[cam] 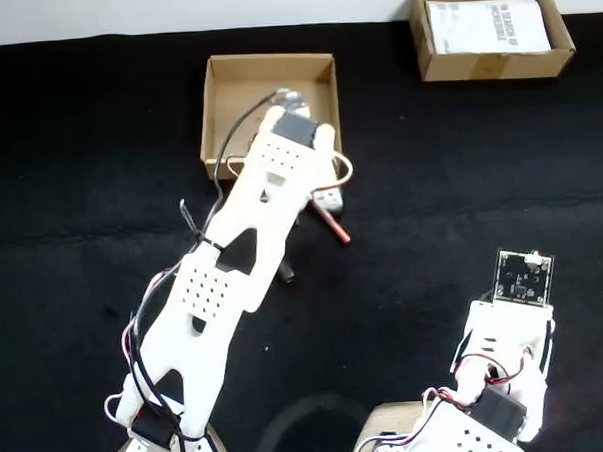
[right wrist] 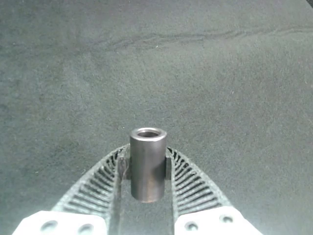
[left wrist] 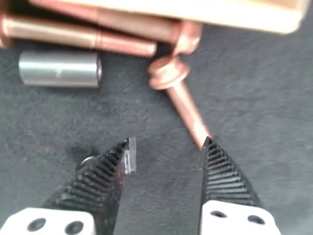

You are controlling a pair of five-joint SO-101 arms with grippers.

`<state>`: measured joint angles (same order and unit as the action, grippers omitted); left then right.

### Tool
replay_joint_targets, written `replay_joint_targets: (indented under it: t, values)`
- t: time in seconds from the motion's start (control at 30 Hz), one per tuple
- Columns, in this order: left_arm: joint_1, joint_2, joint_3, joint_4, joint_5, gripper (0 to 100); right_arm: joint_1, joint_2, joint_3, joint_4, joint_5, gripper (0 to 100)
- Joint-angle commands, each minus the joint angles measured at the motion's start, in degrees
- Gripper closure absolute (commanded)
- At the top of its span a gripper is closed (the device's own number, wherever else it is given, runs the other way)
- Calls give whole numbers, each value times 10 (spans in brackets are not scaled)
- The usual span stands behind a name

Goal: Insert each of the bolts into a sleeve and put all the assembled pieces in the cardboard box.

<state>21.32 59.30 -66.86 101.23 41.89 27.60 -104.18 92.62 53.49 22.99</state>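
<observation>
Left jaws first: they gape wide with nothing between them, toothed fingertips (left wrist: 217, 161) hanging low over the black bench (cam: 70, 196), just short of the cardboard box (cam: 225, 89). One tip sits right at the thread end of the nearest bolt (left wrist: 185, 105), a copper one lying loose and angled with its head toward the box. Whether tip and bolt touch, I can't tell. Beyond it, two more bolts (left wrist: 83, 34) lie lengthwise, side by side along the box's outer wall, and the nearest bolt's head sits close against the head of one of them. Beside those, a loose sleeve (left wrist: 58, 69) of grey steel lies on its side on the bench, apart from the nearest bolt. From the high view, the left arm (cam: 252, 228) stretches from the near edge toward the box, which sits by the far edge around the middle. The nearest bolt pokes out from under the wrist, just off the box's near right corner. Over to the right jaws: they are closed firmly on the held sleeve (right wrist: 147, 164), pinching it on both sides about midway up. It stands upright, open bore facing the wrist camera, with bench cloth behind. The right arm (cam: 498, 378) sits by the near edge toward the right corner, well apart from the bolts. A second box (cam: 495, 62) with a printed sheet (cam: 488, 26) inside rests at the far right corner.
</observation>
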Motion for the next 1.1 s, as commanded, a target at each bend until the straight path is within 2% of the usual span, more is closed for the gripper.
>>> replay_joint_targets:
  t: [0.0,0.17,0.4,0.53,0.63,0.73,0.8,1.07]
  values:
    - [3,-38,-31,1,0,772,-5,-6,-1,-12,0,991]
    - [3,-36,-30,0,13,772,-5,-6,-1,-12,-1,991]
    - [-11,30,-34,-70,20,772,-11,-6,-5,-13,-2,991]
    - [-18,65,-34,-80,20,776,-15,-6,-6,-14,-3,991]
    - [-21,87,-34,-81,20,854,-15,-6,-6,-14,-3,991]
    - [-28,101,-35,-88,20,1000,-15,-6,-6,-14,-4,991]
    - [-29,102,-35,-89,19,977,-15,-6,-6,-14,-4,991]
    - [-26,44,-35,-88,16,992,-11,-6,-6,-14,-4,991]
